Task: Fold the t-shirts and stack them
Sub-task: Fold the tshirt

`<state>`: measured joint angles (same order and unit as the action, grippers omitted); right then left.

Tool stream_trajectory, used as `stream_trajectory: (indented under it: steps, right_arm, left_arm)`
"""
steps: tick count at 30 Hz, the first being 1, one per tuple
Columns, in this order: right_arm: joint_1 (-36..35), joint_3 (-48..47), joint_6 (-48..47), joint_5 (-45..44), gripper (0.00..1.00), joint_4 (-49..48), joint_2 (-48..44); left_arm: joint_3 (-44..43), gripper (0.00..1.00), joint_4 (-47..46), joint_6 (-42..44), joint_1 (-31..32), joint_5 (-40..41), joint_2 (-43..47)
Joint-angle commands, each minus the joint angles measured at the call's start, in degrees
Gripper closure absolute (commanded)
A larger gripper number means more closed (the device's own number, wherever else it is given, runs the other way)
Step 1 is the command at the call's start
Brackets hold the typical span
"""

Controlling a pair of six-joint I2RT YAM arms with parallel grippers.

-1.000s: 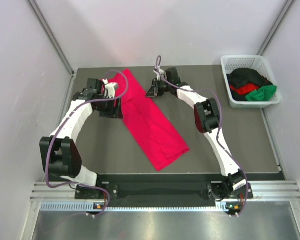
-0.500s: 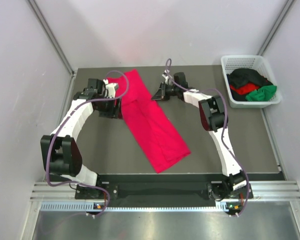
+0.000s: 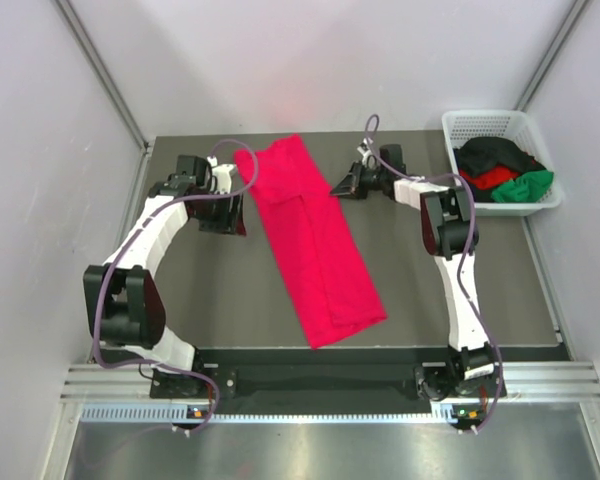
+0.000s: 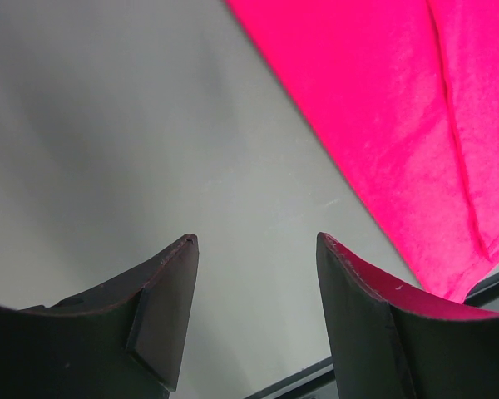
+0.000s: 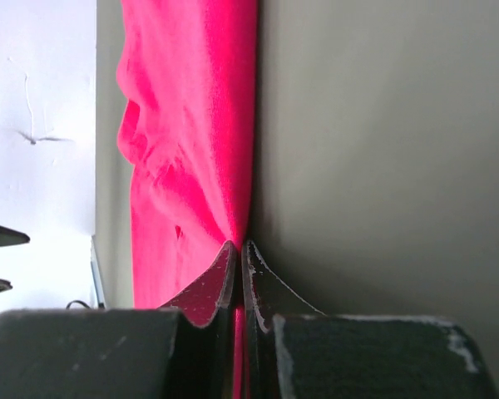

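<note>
Pinching the pink t-shirt (image 3: 315, 240) at its far right edge, the right end effector (image 3: 335, 187) is clamped tight on the cloth, approx 12 o'clock from the centre of the table (image 3: 220, 290). Wrist view: right end effector (image 5: 239, 245) has both tips pressed together w/ a sliver of pink showing between them, and the cloth (image 5: 191, 125) bunches into soft ridges running away from the pinch.

Pink t-shirt is folded lengthwise into a long strip, lying flat on the table, running from approx 11 o'clock down to approx 6 o'clock, near end close to the table's front edge.

Left end effector (image 3: 238, 210) sits at approx 10 o'clock, just beside the strip's left edge, jaws apart w/ nothing between them. Its wrist view shows bare table under the left end effector (image 4: 258, 237), w/ pink cloth (image 4: 382, 108) at 1 o'clock.

Basket (image 3: 485, 117) at 2 o'clock, far right corner, holds a black shirt (image 3: 490, 152), red shirt (image 3: 490, 177) and green shirt (image 3: 528, 185), crumpled together.
</note>
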<state>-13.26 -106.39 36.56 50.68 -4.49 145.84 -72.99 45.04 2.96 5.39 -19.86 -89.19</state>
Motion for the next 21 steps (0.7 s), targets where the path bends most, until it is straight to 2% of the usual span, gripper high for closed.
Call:
stream_trajectory:
  steps: [1, 10, 11, 12, 13, 14, 15, 16, 21]
  right_arm:
    - [3.0, 3.3, -2.4, -2.9, 1.00, 1.9, -4.3]
    - [7.4, 8.8, -5.0, -3.7, 1.00, 3.8, -7.8]
    - [7.4, 9.1, -5.4, -3.3, 0.98, 4.3, -8.0]
    - [7.3, 9.3, -6.2, -3.0, 0.92, 4.3, -8.6]
    - [7.3, 9.4, -6.6, -2.4, 0.82, 4.3, -8.8]
    - [7.2, 8.9, -6.7, -1.9, 0.61, 4.3, -9.1]
    - [7.2, 8.0, -6.8, -1.6, 0.50, 4.3, -8.9]
    - [7.2, 6.8, -7.2, -1.2, 0.45, 4.3, -8.6]
    - [6.9, -10.2, -10.4, -3.0, 0.43, 10.8, -0.1]
  left_arm:
    - [-2.8, 0.36, -2.4, 0.6, -0.2, -0.4, -0.2]
    - [-3.0, 0.36, -4.4, -0.4, -0.2, -2.1, -2.6]
    - [-4.0, 0.36, -4.6, -0.6, -0.1, -2.2, -2.9]
    - [-4.6, 0.36, -4.6, -0.5, -0.1, -2.1, -3.4]
    - [-5.1, 0.36, -4.7, -0.4, -0.1, -2.0, -4.1]
    - [-6.2, 0.36, -4.8, -0.5, -0.1, -1.9, -4.4]
    - [-6.5, 0.36, -4.8, -0.3, -0.1, -1.9, -4.7]
    - [-6.7, 0.36, -5.0, -0.3, -0.1, -1.8, -4.9]
    - [-5.9, 0.36, -4.9, 0.1, 0.2, -1.1, -4.6]
